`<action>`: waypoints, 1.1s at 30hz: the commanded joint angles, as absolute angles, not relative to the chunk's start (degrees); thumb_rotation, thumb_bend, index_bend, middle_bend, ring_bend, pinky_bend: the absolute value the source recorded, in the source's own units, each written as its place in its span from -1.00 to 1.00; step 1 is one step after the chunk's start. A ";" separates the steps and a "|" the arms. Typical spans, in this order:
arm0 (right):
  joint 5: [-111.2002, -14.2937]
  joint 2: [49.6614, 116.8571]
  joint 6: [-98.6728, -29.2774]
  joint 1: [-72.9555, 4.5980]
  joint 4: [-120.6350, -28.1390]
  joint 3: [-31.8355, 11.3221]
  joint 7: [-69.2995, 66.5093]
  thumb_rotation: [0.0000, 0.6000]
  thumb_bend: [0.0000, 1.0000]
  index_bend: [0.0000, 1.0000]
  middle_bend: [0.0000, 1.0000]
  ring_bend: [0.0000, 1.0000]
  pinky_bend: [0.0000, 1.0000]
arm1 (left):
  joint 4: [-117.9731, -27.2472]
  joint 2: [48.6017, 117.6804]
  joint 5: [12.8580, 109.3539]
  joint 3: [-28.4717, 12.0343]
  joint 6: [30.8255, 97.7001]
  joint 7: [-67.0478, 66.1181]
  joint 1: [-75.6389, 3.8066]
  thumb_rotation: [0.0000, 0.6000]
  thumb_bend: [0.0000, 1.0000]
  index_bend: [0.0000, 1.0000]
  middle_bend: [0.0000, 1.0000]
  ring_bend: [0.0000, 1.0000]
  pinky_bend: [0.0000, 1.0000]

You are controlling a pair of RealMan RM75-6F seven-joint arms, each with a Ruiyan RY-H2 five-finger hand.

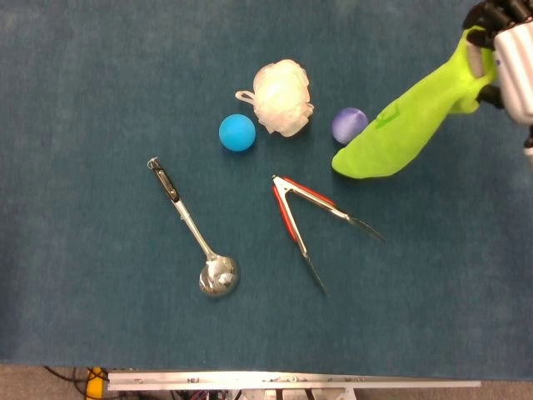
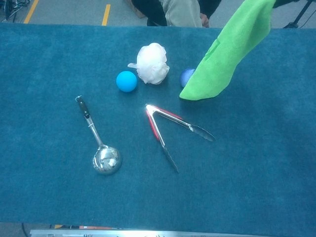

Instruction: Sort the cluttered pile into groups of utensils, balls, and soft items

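- Table [image 1: 83,83], covered in dark teal cloth, filling both views.
- Right hand [image 1: 506,50] at the upper right edge of the head view, dark fingers [image 1: 491,12] curled over the top of a lime-green cloth [image 1: 408,117] and gripping it; out of frame in the chest view, where only the cloth shows.
- Cloth hanging down and to the left from the hand, lifted, its rounded lower end low over the table; touching the surface or not, cannot tell.
- Tongs [image 1: 312,221] below and left of the hand, beyond the cloth's lower end, lying flat and spread in a V, hinge toward the middle of the table, red lining along both arms.
- Ladle [image 1: 196,233] far left of the hand, lying flat, bowl nearest the table's front edge, dark handle end pointing up and left.
- White mesh pouf [image 1: 283,96] left of the hand, past the cloth, on the table.
- Blue ball [image 1: 237,132] just beside the pouf, on the side away from the hand.
- Purple ball [image 1: 349,124] between pouf and cloth, close against the cloth's lower end; partly hidden behind the cloth in the chest view.
- Left hand out of both views.
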State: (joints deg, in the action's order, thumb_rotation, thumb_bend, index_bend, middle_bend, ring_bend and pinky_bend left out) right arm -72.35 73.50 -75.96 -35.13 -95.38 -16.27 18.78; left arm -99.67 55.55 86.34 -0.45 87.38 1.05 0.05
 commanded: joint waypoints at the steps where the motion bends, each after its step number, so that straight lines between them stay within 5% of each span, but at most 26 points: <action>1: -72.06 72.25 -76.51 -34.28 -94.36 -17.28 16.29 1.00 -0.42 0.66 -0.04 -0.37 -0.26 | -99.60 55.51 86.24 -0.47 87.42 1.10 0.09 1.00 -0.30 -0.66 -0.63 -0.77 -0.77; 16: -76.60 65.67 -74.86 -29.32 -92.85 -11.95 13.75 1.00 -0.42 0.65 -0.03 -0.37 -0.26 | -99.42 56.31 86.20 -0.52 86.18 0.68 -0.73 1.00 -0.30 -0.66 -0.63 -0.77 -0.77; 33: -83.26 70.14 -71.07 -29.62 -92.97 -6.42 16.36 1.00 -0.42 0.65 -0.04 -0.37 -0.26 | -99.15 56.53 85.83 -0.18 86.47 0.96 -0.30 1.00 -0.30 -0.66 -0.63 -0.77 -0.77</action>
State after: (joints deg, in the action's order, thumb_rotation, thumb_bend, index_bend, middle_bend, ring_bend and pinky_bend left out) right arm -82.84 69.80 -71.45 -29.61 -92.94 -6.84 16.03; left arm -99.16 56.52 85.85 -0.19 86.47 0.95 -0.31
